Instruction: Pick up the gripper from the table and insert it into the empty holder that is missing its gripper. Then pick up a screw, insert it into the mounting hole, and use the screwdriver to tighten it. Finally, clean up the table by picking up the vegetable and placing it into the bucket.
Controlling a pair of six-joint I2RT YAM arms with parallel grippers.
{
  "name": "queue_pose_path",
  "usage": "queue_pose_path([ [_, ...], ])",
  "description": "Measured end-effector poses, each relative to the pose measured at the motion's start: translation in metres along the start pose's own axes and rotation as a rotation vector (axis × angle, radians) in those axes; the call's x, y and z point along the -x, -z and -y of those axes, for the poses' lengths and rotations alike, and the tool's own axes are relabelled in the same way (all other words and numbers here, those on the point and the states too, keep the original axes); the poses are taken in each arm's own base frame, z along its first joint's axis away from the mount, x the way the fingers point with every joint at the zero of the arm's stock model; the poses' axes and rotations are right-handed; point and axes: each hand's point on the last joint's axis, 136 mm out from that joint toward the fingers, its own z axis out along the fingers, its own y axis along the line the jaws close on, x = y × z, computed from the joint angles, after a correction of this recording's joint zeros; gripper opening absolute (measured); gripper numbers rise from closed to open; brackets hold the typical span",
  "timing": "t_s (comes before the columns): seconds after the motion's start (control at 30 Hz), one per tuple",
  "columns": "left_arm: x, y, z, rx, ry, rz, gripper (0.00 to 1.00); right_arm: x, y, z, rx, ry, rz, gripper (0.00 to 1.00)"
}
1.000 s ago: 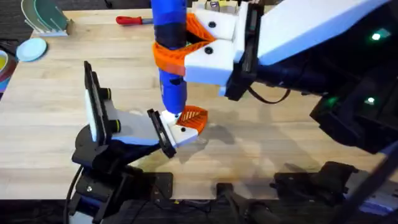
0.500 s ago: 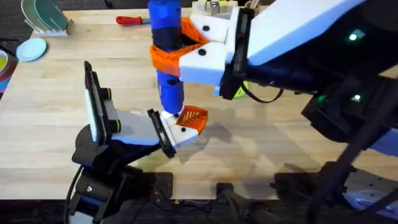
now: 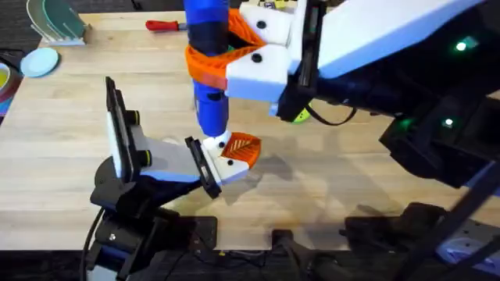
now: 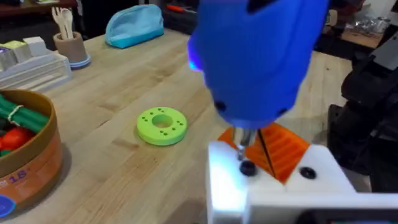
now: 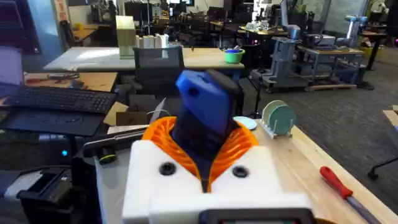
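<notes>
The screwdriver [image 3: 209, 74], a bright blue, thick pen-shaped electric tool, stands nearly upright in the overhead view. The right gripper [image 3: 211, 64] is clamped round its barrel with orange ribbed fingers [image 3: 205, 69]. Over the last second the gripper and barrel have drifted slightly toward the far left. The bit has stayed planted on the small white plastic holder [image 3: 216, 148] at the left arm's tip, which sits low over the light wooden butcher-block table [image 3: 62, 156]. The ribbed orange wedge-shaped gripper piece [image 3: 244, 148] is already seated in the holder. The shift has also uncovered a sliver of green [image 3: 300, 117] under the right arm. The screw is probably being driven, so the vegetable clean-up is still ahead. The left gripper [image 3: 233, 158] is closed.

In the left wrist view, the thin metal bit [image 4: 241, 140] points down at a dark screw head [image 4: 247, 167] in the white block; whether it is fully engaged is unclear. A flat green ring disc [image 4: 161, 125] lies nearby. The round brown-orange bucket [image 4: 43, 165] already holds green stalks [image 4: 18, 116] and something red [image 4: 13, 134].

In the right wrist view, the blue barrel is squeezed between the orange pads [image 5: 244, 144].
</notes>
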Motion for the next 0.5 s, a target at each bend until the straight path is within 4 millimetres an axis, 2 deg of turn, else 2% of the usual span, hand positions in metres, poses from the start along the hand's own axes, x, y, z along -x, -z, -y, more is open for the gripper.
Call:
queue_pose_path([
  [0.23, -0.0001, 0.0000, 0.0000, 0.000, 0.000, 0.000, 0.009, -0.0004, 0.0001, -0.0051, 0.030, 0.000, -0.002, 0.022],
  [0.5, -0.0001, 0.0000, 0.0000, 0.000, 0.000, 0.000, 0.009, -0.0026, 0.0030, 0.0005, 0.025, -0.001, -0.012, 0.022],
])
